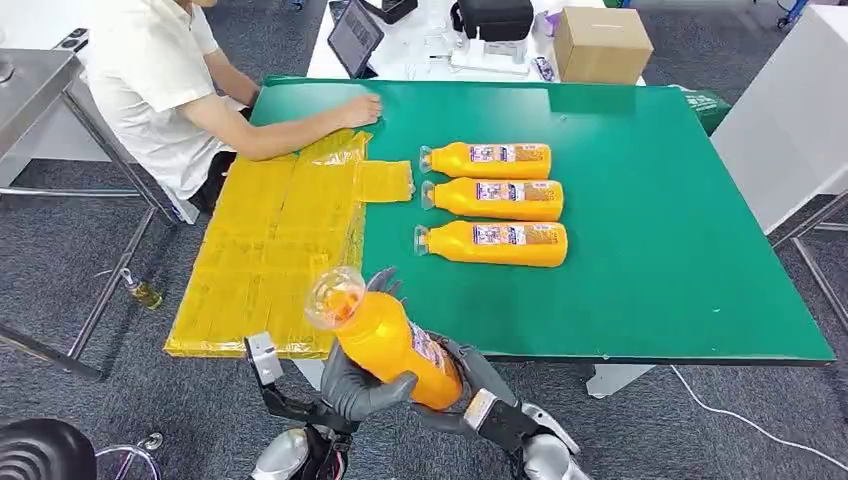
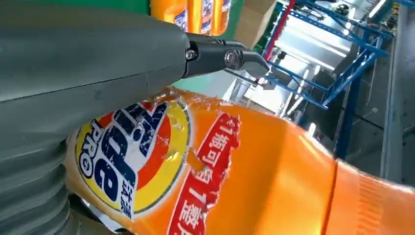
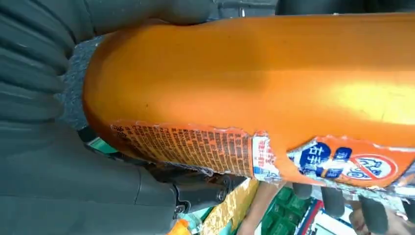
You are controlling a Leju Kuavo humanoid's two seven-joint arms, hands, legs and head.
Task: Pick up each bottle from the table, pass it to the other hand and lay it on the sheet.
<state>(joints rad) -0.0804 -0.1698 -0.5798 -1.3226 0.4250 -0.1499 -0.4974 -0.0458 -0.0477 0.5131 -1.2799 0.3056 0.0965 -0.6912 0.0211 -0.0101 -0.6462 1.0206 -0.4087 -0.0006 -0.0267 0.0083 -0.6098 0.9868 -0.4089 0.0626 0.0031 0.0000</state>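
An orange detergent bottle with a clear cap is tilted in the air just off the table's front edge, cap pointing up toward the yellow sheet. My right hand wraps its lower body from below, and my left hand is around its upper body from the left. In the left wrist view a finger lies over the bottle, above its round label. The right wrist view has the bottle pressed against my palm. Three more orange bottles lie side by side on the green table.
A person in a white shirt sits at the left, a hand resting on the table just beyond the sheet's far corner. Behind the green table stand a cardboard box, a tablet and a black bag. A white cabinet is at the right.
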